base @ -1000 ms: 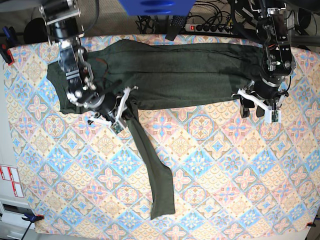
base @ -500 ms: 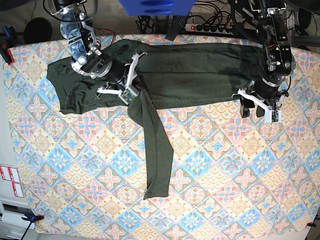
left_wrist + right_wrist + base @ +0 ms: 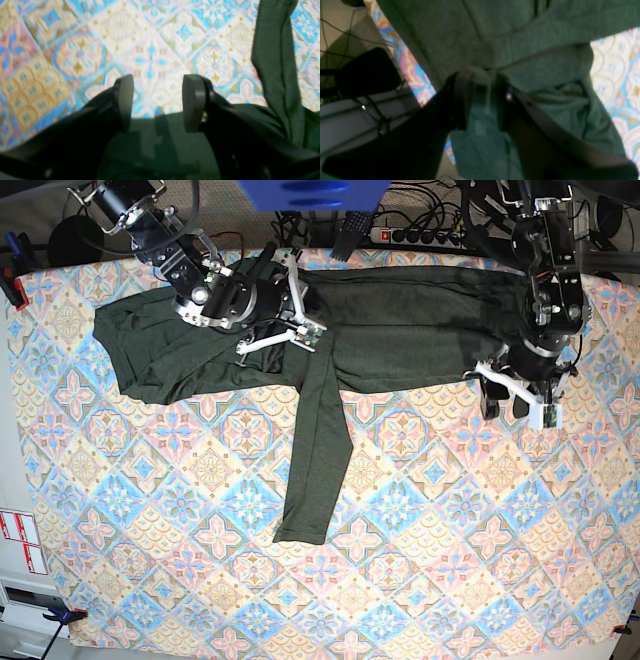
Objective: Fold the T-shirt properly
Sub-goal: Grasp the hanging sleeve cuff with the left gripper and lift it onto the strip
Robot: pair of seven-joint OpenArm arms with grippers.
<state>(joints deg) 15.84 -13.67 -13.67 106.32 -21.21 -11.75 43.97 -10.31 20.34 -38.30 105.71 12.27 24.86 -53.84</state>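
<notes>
- Left wrist view: the left gripper (image 3: 156, 102) hovers with its fingers (image 3: 123, 100) spread and nothing between them. The patterned tablecloth (image 3: 150, 50) shows through the gap, the T-shirt (image 3: 275, 62) edge lies just under and behind the pads, and a strip of its fabric runs off to one side.
- Right wrist view: the right gripper (image 3: 482, 100) is raised well above the T-shirt (image 3: 520, 37), with green fabric bunched between its fingers (image 3: 462, 100). The picture is blurred, so I cannot tell whether they pinch the cloth or have just let go.
- Base view: the T-shirt (image 3: 400, 320) lies stretched along the far side of the tablecloth (image 3: 450, 560), its long sleeve (image 3: 315, 470) hanging down toward the near side.
- Compared with a second ago, the right gripper (image 3: 285, 305) has carried the shoulder end of the sleeve up from the shirt's lower edge onto the body, and the sleeve's free end has swung leftward.
- The left gripper (image 3: 515, 395) has not moved from the hem end.
- My judgement: the sleeve fold is only begun; most of the sleeve is off the body and needs laying across.
</notes>
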